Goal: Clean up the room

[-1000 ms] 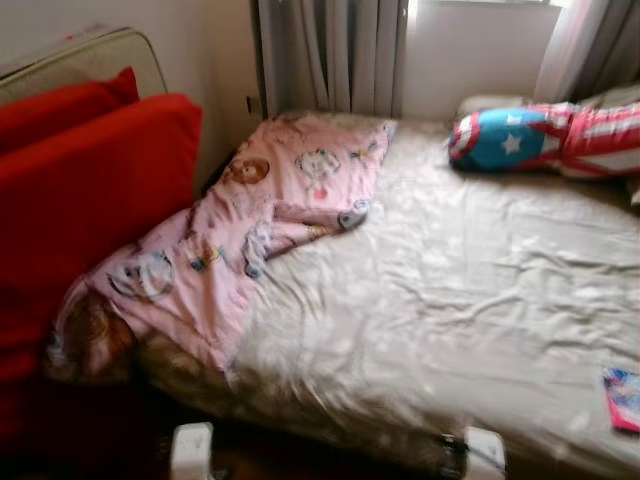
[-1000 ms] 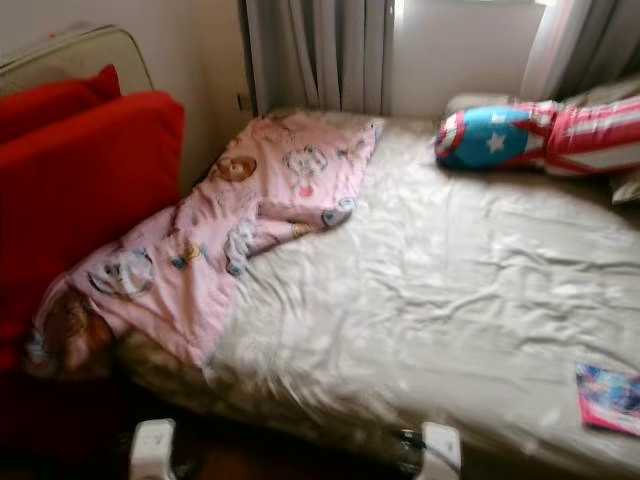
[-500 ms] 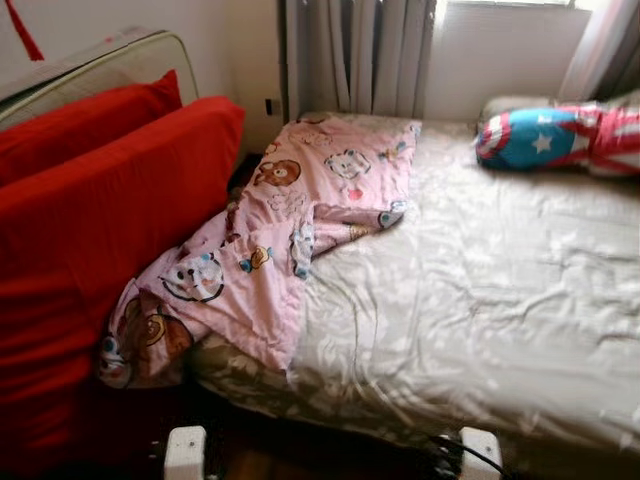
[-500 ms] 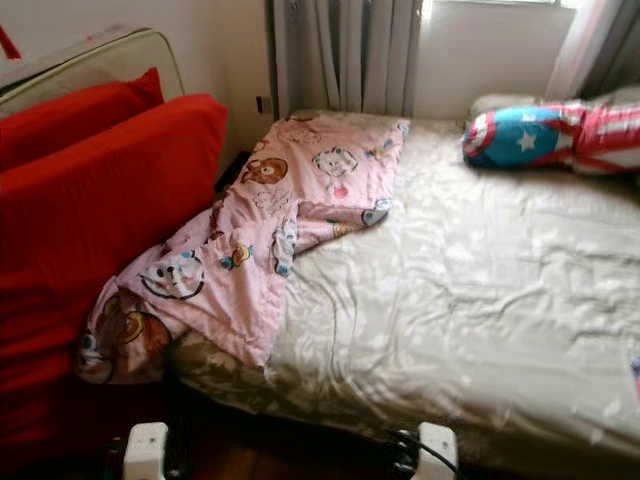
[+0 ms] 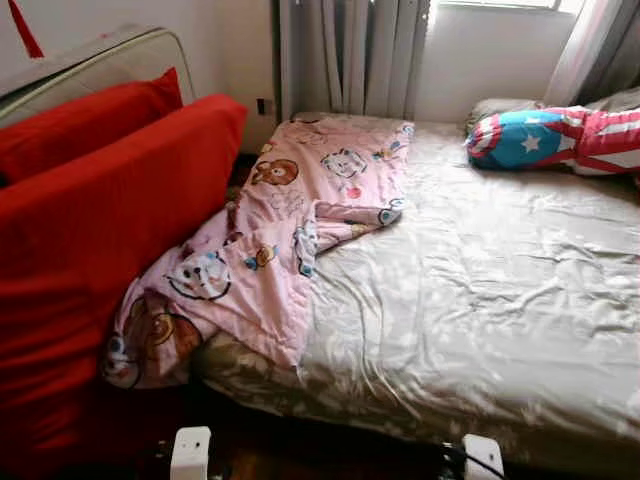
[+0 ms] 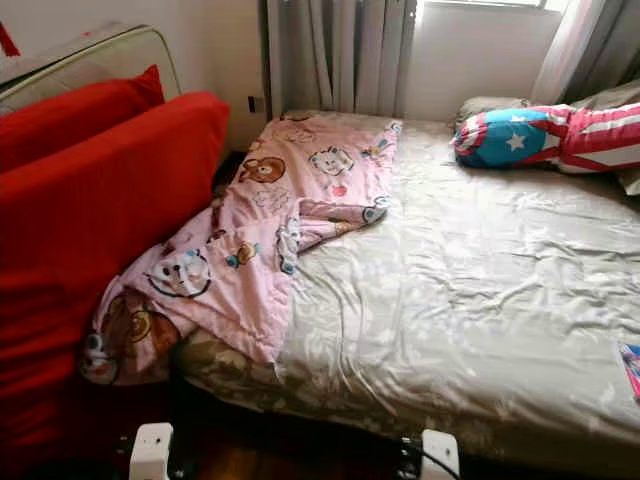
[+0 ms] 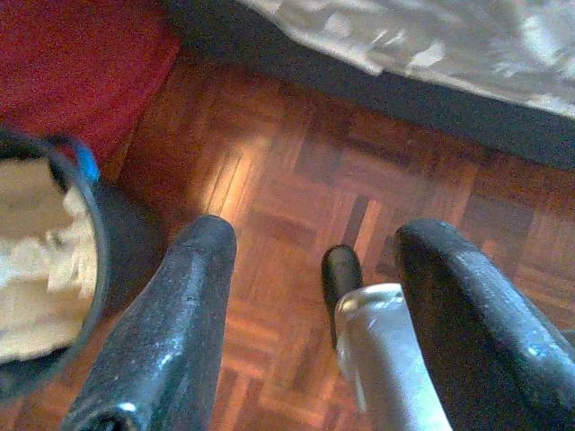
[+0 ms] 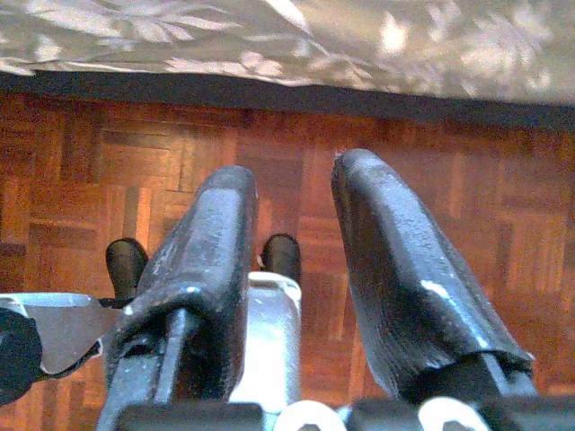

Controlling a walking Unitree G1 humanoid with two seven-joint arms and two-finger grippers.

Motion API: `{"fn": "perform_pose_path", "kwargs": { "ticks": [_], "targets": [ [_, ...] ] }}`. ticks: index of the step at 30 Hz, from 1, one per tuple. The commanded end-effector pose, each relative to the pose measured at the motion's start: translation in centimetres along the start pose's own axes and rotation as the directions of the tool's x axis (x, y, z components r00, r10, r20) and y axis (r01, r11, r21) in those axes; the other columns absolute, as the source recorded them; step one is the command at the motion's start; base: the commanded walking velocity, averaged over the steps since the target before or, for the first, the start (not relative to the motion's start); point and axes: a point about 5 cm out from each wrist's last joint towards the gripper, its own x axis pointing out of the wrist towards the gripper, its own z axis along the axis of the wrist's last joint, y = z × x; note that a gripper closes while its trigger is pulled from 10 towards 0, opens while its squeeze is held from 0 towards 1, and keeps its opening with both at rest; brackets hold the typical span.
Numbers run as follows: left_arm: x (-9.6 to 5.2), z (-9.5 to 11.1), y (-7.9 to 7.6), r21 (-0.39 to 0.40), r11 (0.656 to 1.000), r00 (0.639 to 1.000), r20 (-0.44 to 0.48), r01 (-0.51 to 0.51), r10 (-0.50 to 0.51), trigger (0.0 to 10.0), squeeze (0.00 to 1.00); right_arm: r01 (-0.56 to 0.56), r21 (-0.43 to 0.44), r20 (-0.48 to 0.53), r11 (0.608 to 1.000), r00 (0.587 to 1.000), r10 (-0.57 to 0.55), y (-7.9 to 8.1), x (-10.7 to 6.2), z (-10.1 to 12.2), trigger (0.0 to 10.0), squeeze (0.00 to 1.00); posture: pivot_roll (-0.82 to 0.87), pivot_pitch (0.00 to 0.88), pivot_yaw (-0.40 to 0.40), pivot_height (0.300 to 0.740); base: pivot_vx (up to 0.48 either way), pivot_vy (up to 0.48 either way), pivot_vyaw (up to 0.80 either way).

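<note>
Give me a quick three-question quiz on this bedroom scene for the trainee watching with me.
1. True or false: the pink cartoon blanket lies flat and fully on the bed.
2. What lies at the far right of the bed by the curtains? A) star-and-stripes pillow B) teddy bear C) laundry basket
3. What floor do the left hand and right hand hang over?

Key
1. False: it is crumpled and spills off the near left corner against the red cushions.
2. A, the star-and-stripes pillow.
3. Wood parquet floor.
</note>
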Motion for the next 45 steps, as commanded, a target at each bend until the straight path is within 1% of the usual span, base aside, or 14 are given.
{"fn": "perform_pose_path", "kwargs": {
  "ticks": [1,14,30,40,45],
  "targets": [
    [-0.11,-0.52,0.14,-0.002,1.0,1.0,-0.019,-0.005,0.005,10.0,0.0,-0.015,-0.01,-0.004,1.0,1.0,0.015,0.66,-0.01,-0.32,10.0,0.0,-0.02,0.0,-0.009,0.74,0.0,0.0,0.8],
    [-0.11,-0.47,0.08,0.011,1.0,1.0,-0.015,0.001,-0.001,10.0,0.0,-0.023,-0.009,-0.013,1.0,1.0,0.023,0.92,-0.07,-0.7,10.0,0.0,-0.02,0.0,-0.007,0.74,0.0,0.0,0.8],
    [-0.06,-0.23,0.05,0.009,1.0,1.0,-0.005,0.002,-0.002,10.0,0.0,-0.026,-0.002,-0.017,1.0,1.0,0.026,1.07,-0.09,-0.85,10.0,0.0,-0.02,0.0,-0.01,0.74,0.0,0.0,0.8],
    [-0.03,-0.12,-0.05,0.005,1.0,1.0,-0.001,0.009,-0.009,10.0,0.0,-0.021,0.007,-0.019,1.0,1.0,0.021,1.03,-0.1,-0.88,10.0,0.0,-0.01,0.0,-0.013,0.74,0.0,0.0,0.05],
    [-0.05,-0.29,-0.01,0.003,1.0,1.0,-0.013,0.007,-0.007,10.0,0.0,-0.019,0.011,-0.017,1.0,1.0,0.019,0.99,-0.1,-0.87,10.0,0.0,-0.01,0.0,-0.014,0.74,0.0,0.0,0.0]
  ]
}}
